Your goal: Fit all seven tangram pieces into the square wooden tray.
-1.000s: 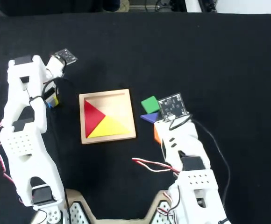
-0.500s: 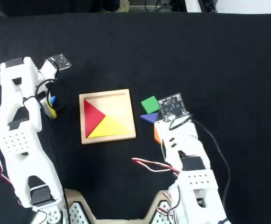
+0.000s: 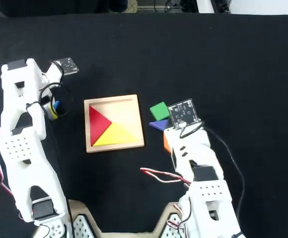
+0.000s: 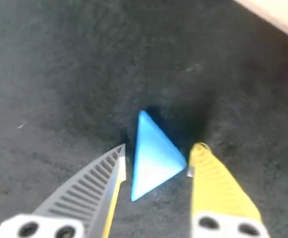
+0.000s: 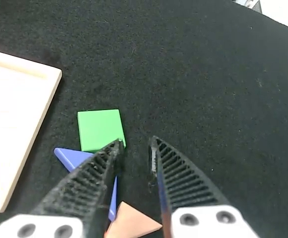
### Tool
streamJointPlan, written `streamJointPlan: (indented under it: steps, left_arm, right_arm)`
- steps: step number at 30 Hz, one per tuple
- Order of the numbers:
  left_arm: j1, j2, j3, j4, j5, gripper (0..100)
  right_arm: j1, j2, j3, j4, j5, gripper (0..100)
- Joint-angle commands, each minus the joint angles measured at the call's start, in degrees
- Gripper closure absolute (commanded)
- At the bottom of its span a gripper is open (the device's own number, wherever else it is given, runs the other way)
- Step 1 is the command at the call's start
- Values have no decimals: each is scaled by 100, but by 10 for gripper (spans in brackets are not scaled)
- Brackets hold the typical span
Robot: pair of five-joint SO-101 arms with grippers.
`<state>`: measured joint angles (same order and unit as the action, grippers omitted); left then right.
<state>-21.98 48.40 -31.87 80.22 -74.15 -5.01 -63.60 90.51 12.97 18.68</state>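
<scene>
The square wooden tray [image 3: 114, 97] lies mid-table with a red triangle [image 3: 98, 124] and a yellow triangle [image 3: 115, 135] inside it. Left of the tray, my left gripper [image 3: 54, 108] is open around a small blue triangle [image 4: 154, 158], one finger on each side of it. Right of the tray lie a green square [image 5: 100, 129], a blue-violet piece [image 5: 72, 157] and an orange piece [image 5: 131, 223]. My right gripper [image 5: 135, 145] hovers just beside the green square, slightly open with nothing between its fingers.
Black cloth covers the whole table. A corner of the tray [image 4: 278, 15] shows beyond the blue triangle in the left wrist view. Red and white cables [image 3: 159, 176] trail from the right arm near the front edge. Open cloth stretches behind and to the far right.
The left arm has swung a little to the left and its gripper has turned slightly around the blue triangle. The right arm and the other pieces have not moved.
</scene>
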Motion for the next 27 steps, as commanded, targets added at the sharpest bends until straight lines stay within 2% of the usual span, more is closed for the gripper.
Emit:
streamJointPlan:
  steps: [1, 7, 14, 19, 22, 27]
  left_arm:
    - [4, 53, -295, 97, -229, 845]
    - [13, 53, -497, 202, -193, 890]
    - [409, -158, -1692, 1960, -193, 917]
    - [1156, -580, -1807, 2066, 536, 914]
    - [1771, -914, -1367, 2066, 633, 916]
    - [2695, -1459, -796, 2040, 870, 917]
  right_arm:
    - [-62, -127, -22, -114, 53, 903]
    - [-53, -127, -22, -114, 62, 903]
    - [-44, -127, -22, -123, 62, 903]
    - [185, -127, -75, -132, 18, 903]
    - [545, -136, -154, -141, -44, 903]
    - [958, -180, -215, -193, -615, 903]
